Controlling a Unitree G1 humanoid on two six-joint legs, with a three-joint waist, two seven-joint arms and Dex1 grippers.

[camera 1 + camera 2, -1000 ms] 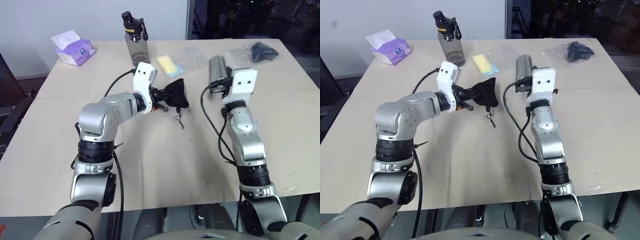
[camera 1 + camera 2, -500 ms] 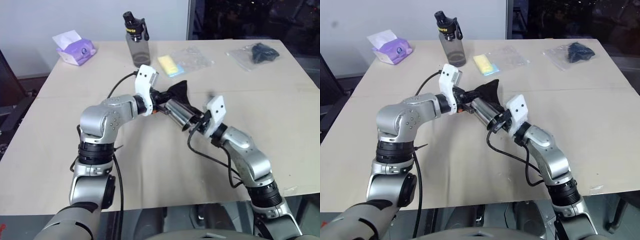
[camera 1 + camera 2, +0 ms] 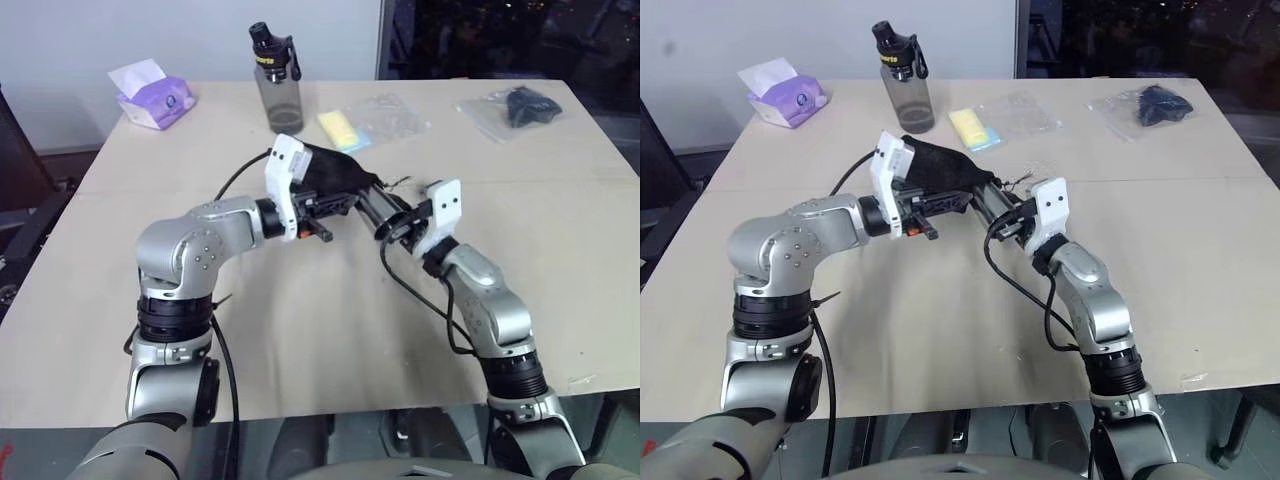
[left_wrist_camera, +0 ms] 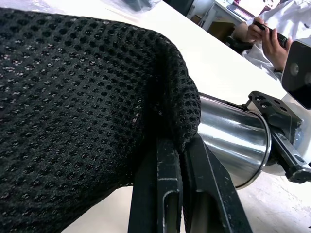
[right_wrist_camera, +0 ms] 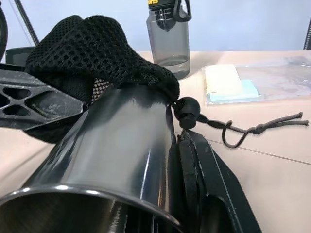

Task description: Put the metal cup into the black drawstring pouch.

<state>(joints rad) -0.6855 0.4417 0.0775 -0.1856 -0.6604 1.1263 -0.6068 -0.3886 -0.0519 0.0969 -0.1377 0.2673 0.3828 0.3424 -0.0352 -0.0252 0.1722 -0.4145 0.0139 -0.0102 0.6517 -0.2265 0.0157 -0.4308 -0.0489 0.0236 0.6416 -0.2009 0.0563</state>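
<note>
Left eye view, mid-desk [image 3: 120,330]. Left gripper [image 4: 181,160]: fingers pinched tight on the rim of the black drawstring pouch [image 3: 330,172], held above the surface. Right gripper [image 3: 396,226]: clamped on the metal cup [image 3: 372,207], its far end inside the pouch mouth. Back edge: water bottle [image 3: 273,68], tissue pack [image 3: 150,96], yellow sponge [image 3: 337,130].

The cup [image 5: 112,160] lies on its side across the lower left of the frame, its open rim nearest the lens, clamped against a black finger [image 5: 209,184] of the right gripper [image 5: 165,194]. Its far end sits inside the mouth of the mesh pouch [image 5: 87,53] at upper left, whose cord [image 5: 252,130] trails right over the tabletop [image 5: 272,170]. A grey bottle [image 5: 167,39] stands at top centre, and a yellow pad [image 5: 223,82] in clear plastic lies at right.
</note>
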